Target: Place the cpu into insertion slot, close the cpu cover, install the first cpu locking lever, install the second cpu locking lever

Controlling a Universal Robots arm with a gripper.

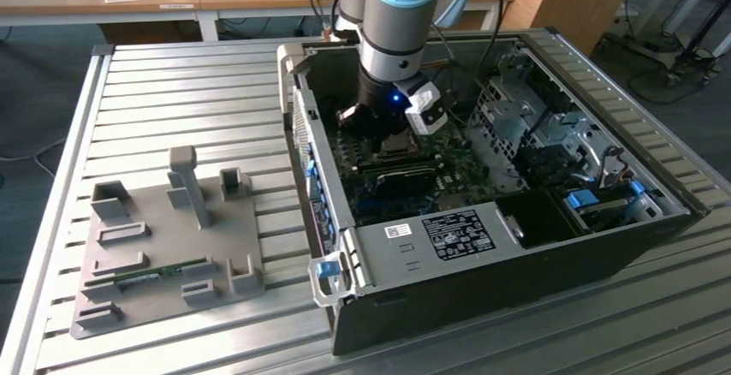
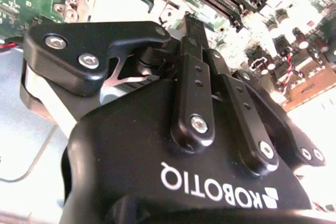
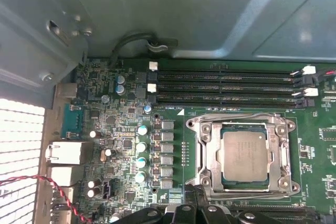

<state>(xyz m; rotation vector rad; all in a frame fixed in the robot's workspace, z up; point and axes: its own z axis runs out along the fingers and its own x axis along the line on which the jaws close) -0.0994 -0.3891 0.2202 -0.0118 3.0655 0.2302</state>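
The chip (image 3: 245, 154) sits in its socket (image 3: 206, 153), cover (image 3: 287, 153) down, lower right; my gripper (image 2: 190, 27) hovers beside it, fingers together, holding nothing.

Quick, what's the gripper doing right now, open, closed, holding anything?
Gripper: fingers together, shut, nothing visibly held; it sits low beside the cpu, which lies in the insertion slot.

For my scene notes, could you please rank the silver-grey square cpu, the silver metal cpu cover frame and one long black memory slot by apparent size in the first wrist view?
1. Long black memory slot, longest by far.
2. Silver metal cpu cover frame, surrounding the chip.
3. Silver-grey square cpu, smallest.
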